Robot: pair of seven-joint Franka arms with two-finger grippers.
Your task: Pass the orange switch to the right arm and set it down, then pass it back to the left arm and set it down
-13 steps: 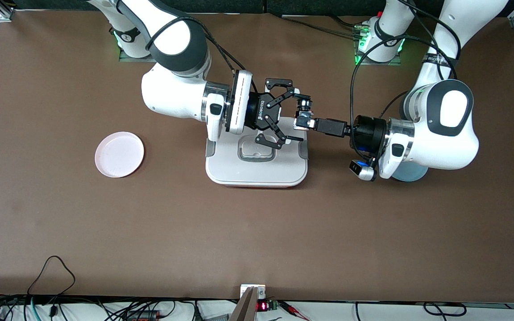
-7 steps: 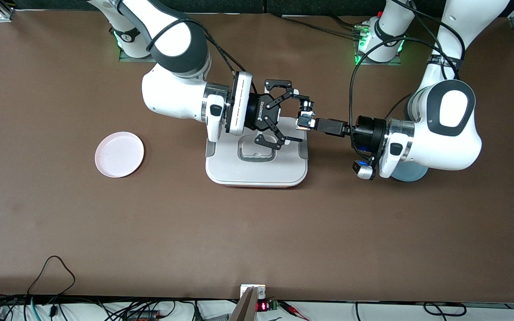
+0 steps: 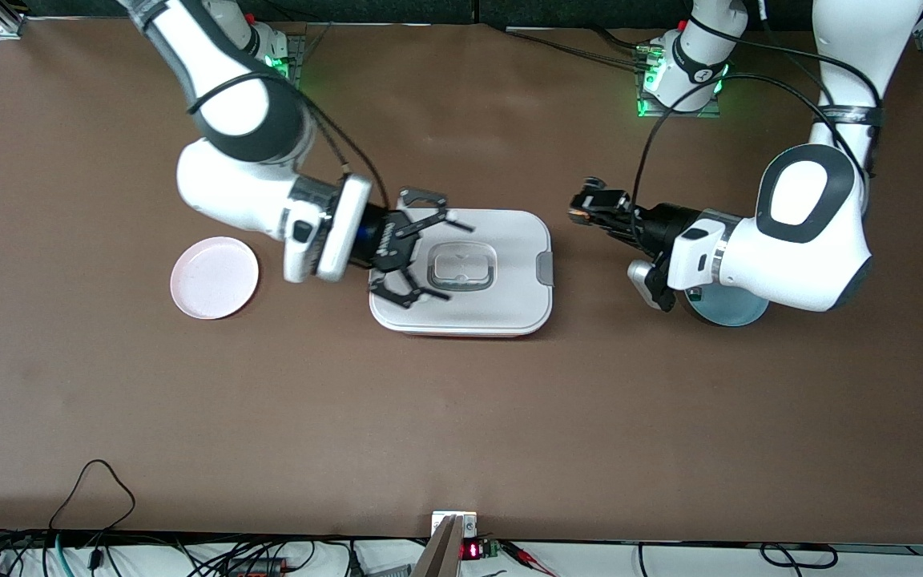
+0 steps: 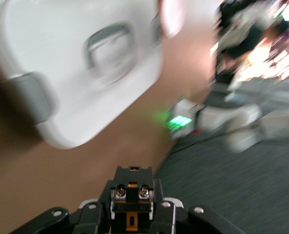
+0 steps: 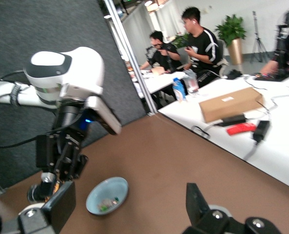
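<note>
The white box sits mid-table; it also shows in the left wrist view. My left gripper hangs over bare table beside the box, toward the left arm's end. It is shut on the orange switch, a black part with orange marks and two silver screws. My right gripper is open and empty over the box lid, at the end toward the right arm. In the right wrist view its fingers stand wide apart with nothing between them.
A pink plate lies toward the right arm's end of the table. A pale blue bowl with small parts in it sits under the left arm; the right wrist view also shows it. Cables hang along the table's front edge.
The grippers have drawn apart. The right gripper moved across the box toward the right arm's end, still open. The left gripper pulled back from the box, still holding the switch.
</note>
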